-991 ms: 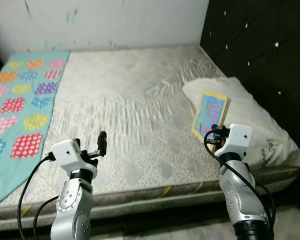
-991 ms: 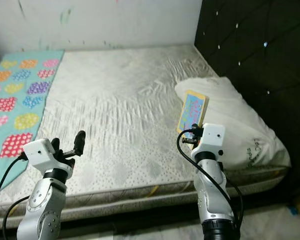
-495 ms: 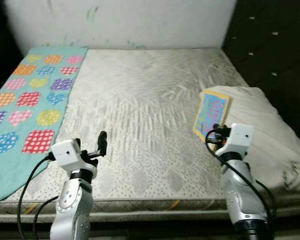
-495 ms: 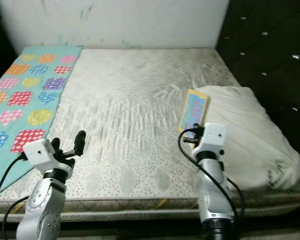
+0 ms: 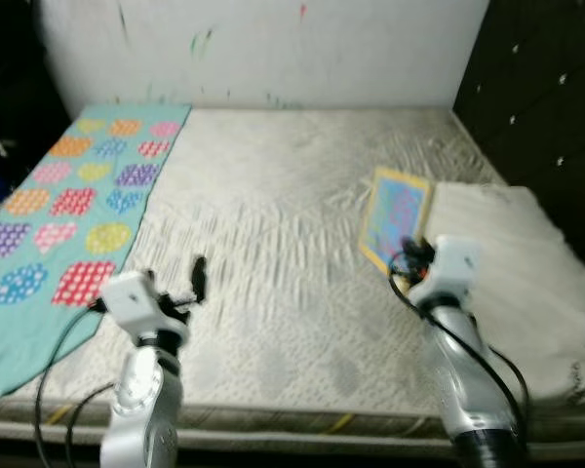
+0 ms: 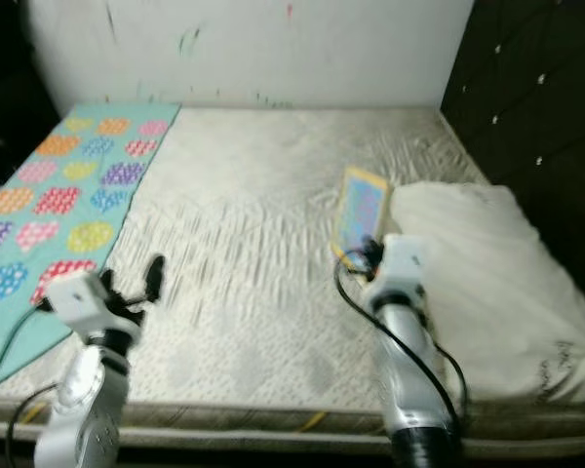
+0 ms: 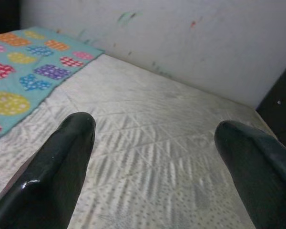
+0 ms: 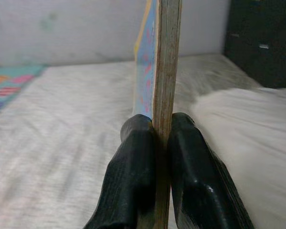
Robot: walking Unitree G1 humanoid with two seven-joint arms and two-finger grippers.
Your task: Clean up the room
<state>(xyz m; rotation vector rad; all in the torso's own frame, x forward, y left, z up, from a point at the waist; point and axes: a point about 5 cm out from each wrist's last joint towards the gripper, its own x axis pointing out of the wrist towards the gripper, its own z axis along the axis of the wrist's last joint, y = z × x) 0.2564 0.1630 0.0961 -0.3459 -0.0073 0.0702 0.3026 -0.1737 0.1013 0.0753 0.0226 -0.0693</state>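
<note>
My right gripper [image 8: 157,143] is shut on a thin book [image 5: 397,216] with a blue, yellow-edged cover, held upright above the bare mattress [image 5: 283,195]. The right wrist view shows the book [image 8: 164,62] edge-on, clamped between the two black fingers [image 8: 133,176]. Just right of the book lies a white pillow [image 5: 526,253]. My left gripper [image 7: 157,157] is open over the near left part of the mattress, with nothing between its fingers [image 7: 62,162].
A teal blanket [image 5: 58,205] with coloured hearts covers the mattress's left side. A black tufted headboard [image 5: 546,88] stands along the right, and a marked white wall [image 5: 263,49] rises behind the bed. The mattress's near edge [image 5: 302,424] runs below my arms.
The whole picture has shifted and blurred, so the camera has moved: the bed now sits further right and more of the wall shows. Both arms have moved too and the book stays gripped.
</note>
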